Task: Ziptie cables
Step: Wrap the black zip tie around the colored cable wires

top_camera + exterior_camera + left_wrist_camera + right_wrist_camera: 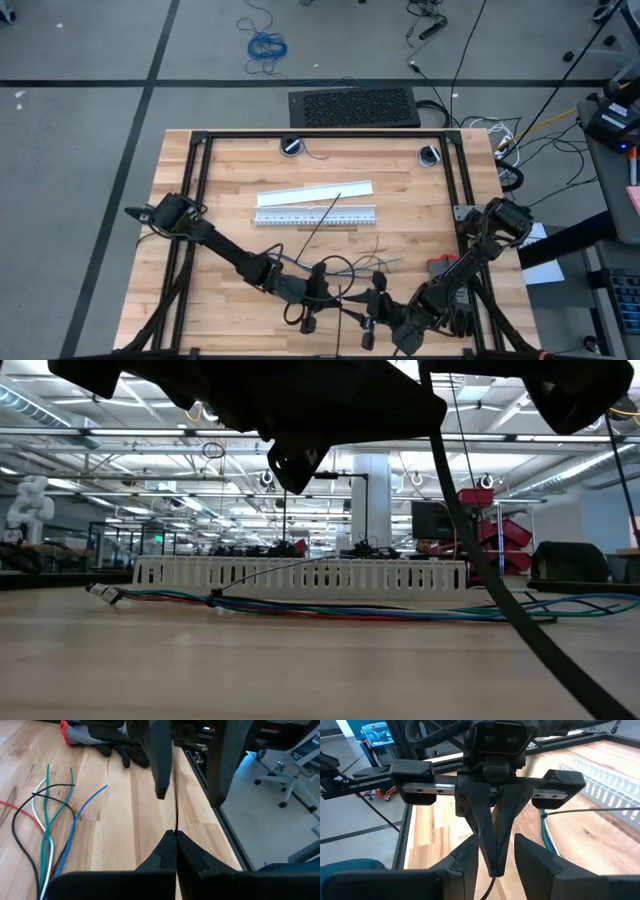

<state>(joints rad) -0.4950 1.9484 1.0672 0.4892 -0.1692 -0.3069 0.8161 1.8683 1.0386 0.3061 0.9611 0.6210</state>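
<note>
Left gripper (175, 836) pinching one ziptie (176, 815) | right gripper (495, 857) spread | cables (47, 827): one bundle

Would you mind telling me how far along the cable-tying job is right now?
Done, it seems: one ziptie sits round the cables near one end, tail sticking up. In hand: the left gripper is shut on the second ziptie, holding it between the open fingers of the right gripper. Left: looping and cinching it round the bundle, whose other ends lie splayed.

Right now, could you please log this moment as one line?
left gripper: shut on ziptie | right gripper: open around left gripper | cables: on table
</note>
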